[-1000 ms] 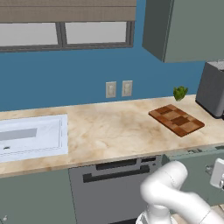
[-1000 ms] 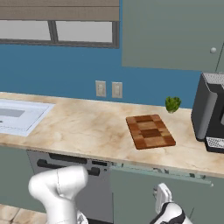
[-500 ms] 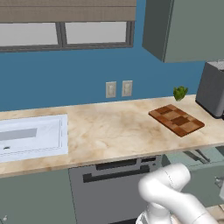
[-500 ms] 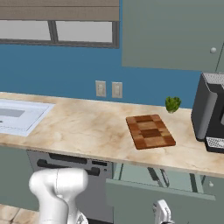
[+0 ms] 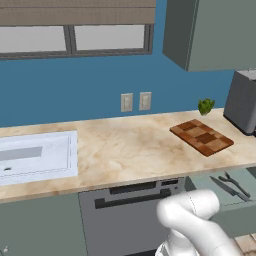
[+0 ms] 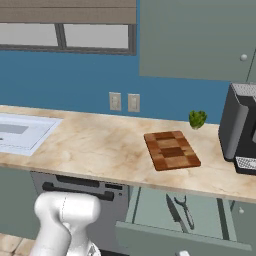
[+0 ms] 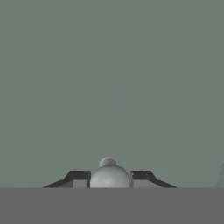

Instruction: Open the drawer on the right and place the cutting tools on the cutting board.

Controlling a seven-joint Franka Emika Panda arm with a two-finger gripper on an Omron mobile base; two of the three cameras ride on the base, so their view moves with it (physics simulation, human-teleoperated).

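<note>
Blue kitchen wall, marbled counter, drawer pulled out at the right.

Along the counter (image 5: 125, 145) from the left lie a white sink (image 5: 37, 157), then bare marbled top under two wall sockets (image 5: 136, 101), then the checkered cutting board (image 5: 201, 137) with a small green plant (image 5: 205, 105) behind it and a dark coffee machine (image 6: 242, 127) at the far right. Below the counter sits the dark dishwasher front (image 6: 82, 187); right of it the grey-green drawer (image 6: 182, 235) stands open, under the board, with a knife (image 6: 173, 209) and a Y-shaped peeler lying side by side inside. Seen from the hand, the gripper (image 7: 109, 177) faces the drawer front close up, its fingers (image 7: 78, 177) closed snugly on the round grey drawer knob (image 7: 109, 174).
</note>
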